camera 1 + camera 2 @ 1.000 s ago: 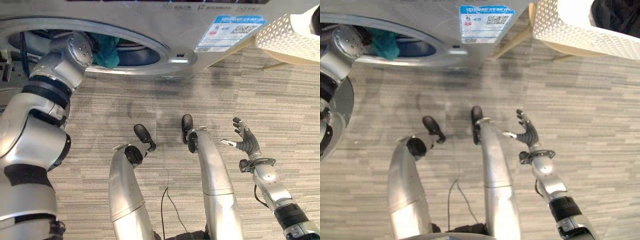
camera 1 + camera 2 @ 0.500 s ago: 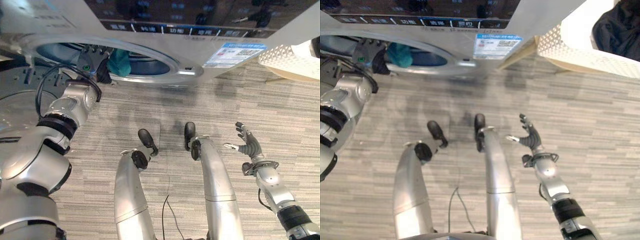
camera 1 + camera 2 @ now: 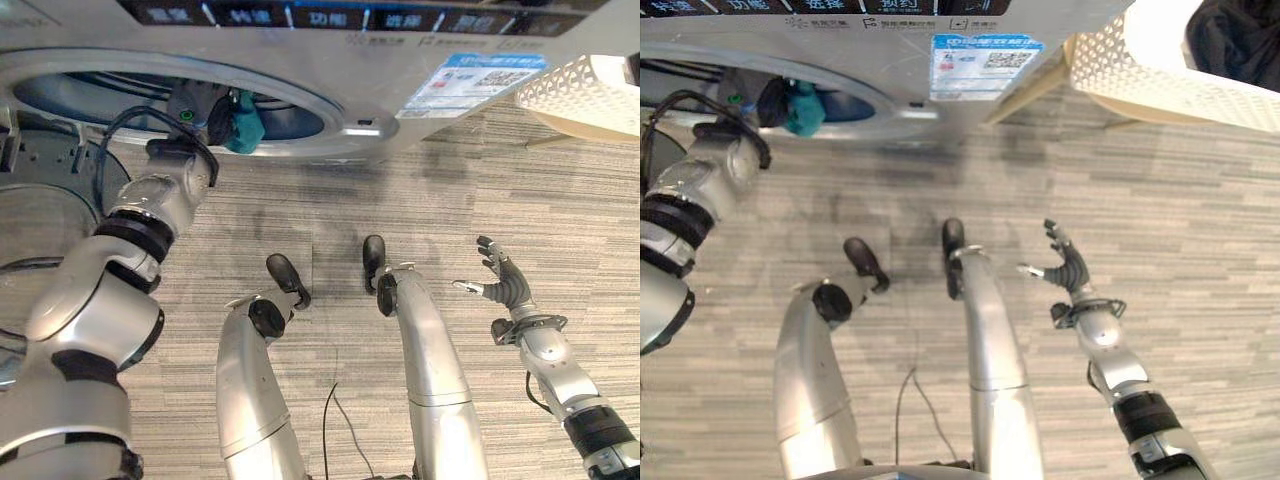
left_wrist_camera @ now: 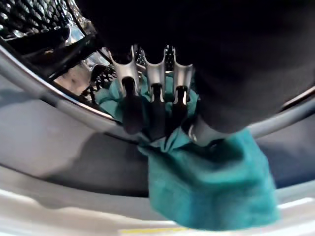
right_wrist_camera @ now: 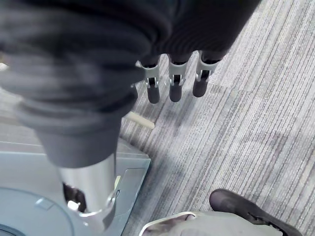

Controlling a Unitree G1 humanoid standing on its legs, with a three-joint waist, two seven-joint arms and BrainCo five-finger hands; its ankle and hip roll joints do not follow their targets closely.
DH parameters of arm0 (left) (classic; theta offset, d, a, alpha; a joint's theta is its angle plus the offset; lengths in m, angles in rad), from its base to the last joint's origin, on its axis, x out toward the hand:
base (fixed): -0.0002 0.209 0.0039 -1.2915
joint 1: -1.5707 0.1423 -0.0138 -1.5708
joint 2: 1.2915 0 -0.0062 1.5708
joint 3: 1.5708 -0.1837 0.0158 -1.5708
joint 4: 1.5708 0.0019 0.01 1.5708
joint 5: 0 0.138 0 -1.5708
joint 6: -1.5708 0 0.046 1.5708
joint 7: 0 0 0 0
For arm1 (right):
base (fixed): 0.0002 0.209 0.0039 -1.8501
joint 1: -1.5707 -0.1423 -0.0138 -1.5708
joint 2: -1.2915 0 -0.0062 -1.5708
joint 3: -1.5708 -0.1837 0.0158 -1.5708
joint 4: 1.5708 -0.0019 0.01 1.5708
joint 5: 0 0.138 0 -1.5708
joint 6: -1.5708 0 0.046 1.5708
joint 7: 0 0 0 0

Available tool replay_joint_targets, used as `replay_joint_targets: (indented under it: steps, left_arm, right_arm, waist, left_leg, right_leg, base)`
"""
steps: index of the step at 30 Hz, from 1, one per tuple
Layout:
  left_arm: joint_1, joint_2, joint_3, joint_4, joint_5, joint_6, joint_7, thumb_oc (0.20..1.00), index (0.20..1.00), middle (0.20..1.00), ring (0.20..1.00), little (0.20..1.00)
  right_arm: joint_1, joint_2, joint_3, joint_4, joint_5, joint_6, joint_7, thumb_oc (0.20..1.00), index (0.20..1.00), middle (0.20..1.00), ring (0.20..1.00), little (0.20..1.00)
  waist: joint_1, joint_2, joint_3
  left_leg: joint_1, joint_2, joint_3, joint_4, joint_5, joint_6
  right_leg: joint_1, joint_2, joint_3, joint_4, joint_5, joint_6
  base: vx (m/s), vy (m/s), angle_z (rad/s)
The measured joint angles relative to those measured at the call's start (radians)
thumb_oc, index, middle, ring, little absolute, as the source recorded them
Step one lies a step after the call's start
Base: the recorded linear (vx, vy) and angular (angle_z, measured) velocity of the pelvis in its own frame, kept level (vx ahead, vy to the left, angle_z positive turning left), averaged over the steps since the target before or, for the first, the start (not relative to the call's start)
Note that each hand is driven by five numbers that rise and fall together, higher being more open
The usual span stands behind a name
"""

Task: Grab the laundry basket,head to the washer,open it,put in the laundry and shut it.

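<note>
Laundry, a teal cloth (image 4: pixel 211 187), hangs from the left hand (image 3: pixel 205 105) at the washer's (image 3: pixel 330 60) round opening. The left fingers (image 4: pixel 152 105) are curled down over the cloth, with the thumb pressing in from the side, so the cloth is pinched between them. Most of it droops below the fingertips, across the grey rim of the opening. Past the fingers lies the drum's (image 4: pixel 29 14) perforated metal wall. Beside the left arm, the washer's door (image 3: pixel 40 230) stands swung open.

Right of the washer, the white perforated basket (image 3: pixel 1160 70) sits on a stand with light wooden legs, with dark clothing (image 3: pixel 1240 35) inside it. It is well apart from both hands.

The right hand (image 3: pixel 503 283) is low over the carpet, holding nothing. Its fingers (image 5: pixel 174 86) are relaxed and slightly spread, and its thumb sticks out sideways.
</note>
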Motion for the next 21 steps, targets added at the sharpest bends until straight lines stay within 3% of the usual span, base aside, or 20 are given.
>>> replay_joint_targets:
  steps: [9,13,14,15,21]
  left_arm:
    - [-0.04,-0.002,0.094,-0.035,-0.219,-0.014,0.127,0.2,0.2,0.2,0.2,0.2]
    - [-0.037,-0.037,0.232,-0.035,-0.393,-0.035,0.222,0.2,0.2,0.2,0.2,0.2]
    - [-0.04,-0.038,0.243,-0.035,-0.422,-0.035,0.24,0.768,0.768,0.768,0.768,0.768]
    - [-0.045,-0.036,0.244,-0.036,-0.45,-0.034,0.258,1.0,1.0,1.0,1.0,1.0]
    - [-0.07,-0.006,0.24,-0.056,-0.462,-0.034,0.281,1.0,1.0,1.0,1.0,1.0]
  right_arm:
    - [0.001,0.064,0.01,0.004,0.0,-0.008,-0.022,1.0,1.0,1.0,1.0,1.0]
    - [0.001,0.069,0.01,0.002,0.001,-0.021,-0.031,1.0,1.0,1.0,1.0,1.0]
    - [0.0,0.069,0.011,0.002,0.001,-0.022,-0.031,1.0,1.0,1.0,1.0,1.0]
    - [0.0,0.069,0.011,0.002,0.001,-0.021,-0.031,1.0,1.0,1.0,1.0,1.0]
    - [-0.003,0.065,0.01,-0.011,0.001,-0.022,-0.031,1.0,1.0,1.0,1.0,1.0]
  waist:
    - [-0.001,0.0,0.0]
    - [-0.001,-0.001,-0.001]
    - [-0.002,-0.001,-0.001]
    - [-0.002,0.0,-0.001]
    - [-0.002,0.001,-0.003]
  left_leg:
    - [0.008,-0.005,-0.001,-0.008,0.006,-0.003]
    - [0.015,-0.008,-0.001,-0.015,0.007,-0.001]
    - [0.015,-0.008,-0.001,-0.016,0.006,0.001]
    - [0.015,-0.009,-0.001,-0.02,0.007,0.002]
    - [0.015,-0.011,0.001,-0.037,0.012,-0.003]
  right_leg:
    - [0.007,-0.006,-0.001,0.002,0.0,0.0]
    - [0.014,-0.007,-0.001,-0.004,0.0,0.0]
    - [0.014,-0.007,-0.001,-0.006,0.0,0.0]
    - [0.014,-0.007,-0.001,-0.009,0.0,0.0]
    - [0.014,-0.006,-0.002,-0.027,0.001,0.002]
  base:
    - [0.0,-0.001,0.01]
    - [0.0,0.0,0.0]
    - [0.0,0.0,0.0]
    - [0.0,0.0,0.0]
    - [0.0,0.0,0.0]
